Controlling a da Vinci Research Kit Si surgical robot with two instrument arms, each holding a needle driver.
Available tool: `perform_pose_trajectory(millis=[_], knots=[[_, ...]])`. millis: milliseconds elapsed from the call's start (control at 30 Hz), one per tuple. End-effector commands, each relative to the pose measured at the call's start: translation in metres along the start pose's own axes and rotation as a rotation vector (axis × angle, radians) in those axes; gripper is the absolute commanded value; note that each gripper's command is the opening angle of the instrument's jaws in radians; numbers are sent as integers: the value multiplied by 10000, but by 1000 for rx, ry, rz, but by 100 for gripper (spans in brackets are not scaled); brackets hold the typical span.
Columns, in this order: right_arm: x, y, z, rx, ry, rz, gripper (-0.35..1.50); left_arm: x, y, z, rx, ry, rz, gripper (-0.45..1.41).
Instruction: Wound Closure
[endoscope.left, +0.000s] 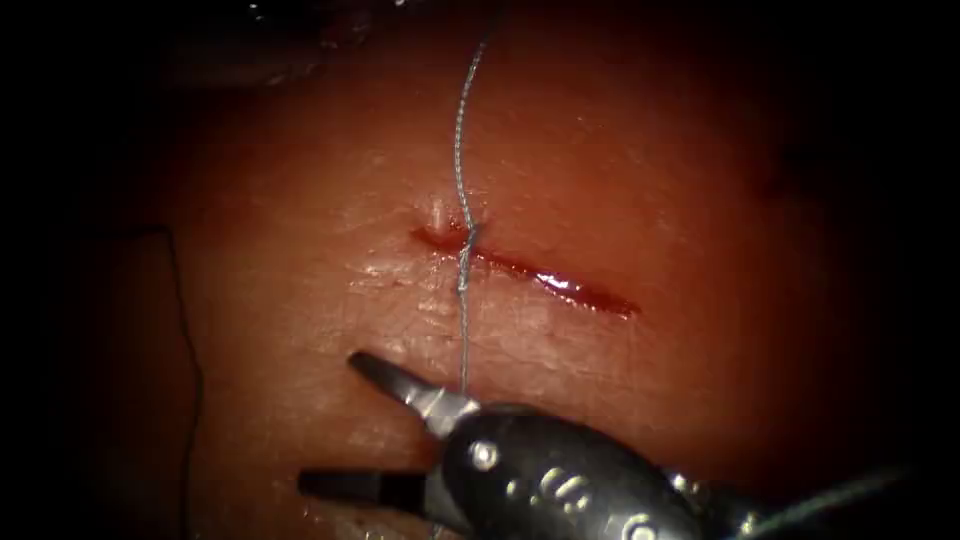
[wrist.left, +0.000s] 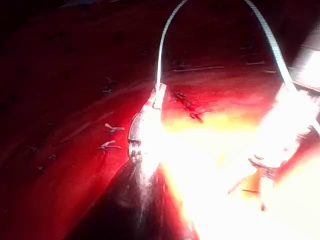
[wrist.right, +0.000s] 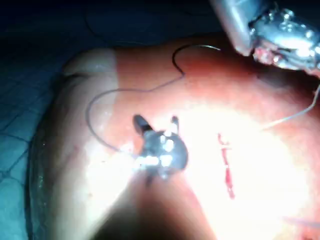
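Note:
The cut (endoscope.left: 530, 272) runs slanting across the tissue (endoscope.left: 620, 160), wet with red fluid. A grey thread (endoscope.left: 460, 130) comes down from above, forms a twisted knot (endoscope.left: 466, 252) over the cut's left end, and runs on to the right tool. The right tool (endoscope.left: 330, 420) lies below the cut with its jaws spread wide and nothing between them; the thread meets it at the jaws' base (endoscope.left: 462, 395). Its jaws (wrist.right: 155, 120) also stand open in the right wrist view. The left tool (wrist.left: 159, 92) is shut on the thread, which arcs (wrist.left: 167, 30) away from its tip.
A thin dark strand (endoscope.left: 187, 350) trails down the tissue's left side. Thread lies in loose loops (wrist.right: 100, 102) on the tissue beyond the right tool, ending in a curved piece (wrist.right: 192, 46) that may be the needle. Short cut thread ends (wrist.left: 112, 128) dot the tissue.

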Motion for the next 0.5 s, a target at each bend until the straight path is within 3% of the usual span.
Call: perform_pose_trajectory(millis=[33,233,500], knots=[[-4,14,11,-6,2,-1,120,-3,-5,5,1,2,6,-45],[-16,50,30,-14,22,-3,109,31,48,-8,22,-11,-29,-45],[-20,64,48,9,55,-8,103,48,80,-12,38,-23,-70,-45]])
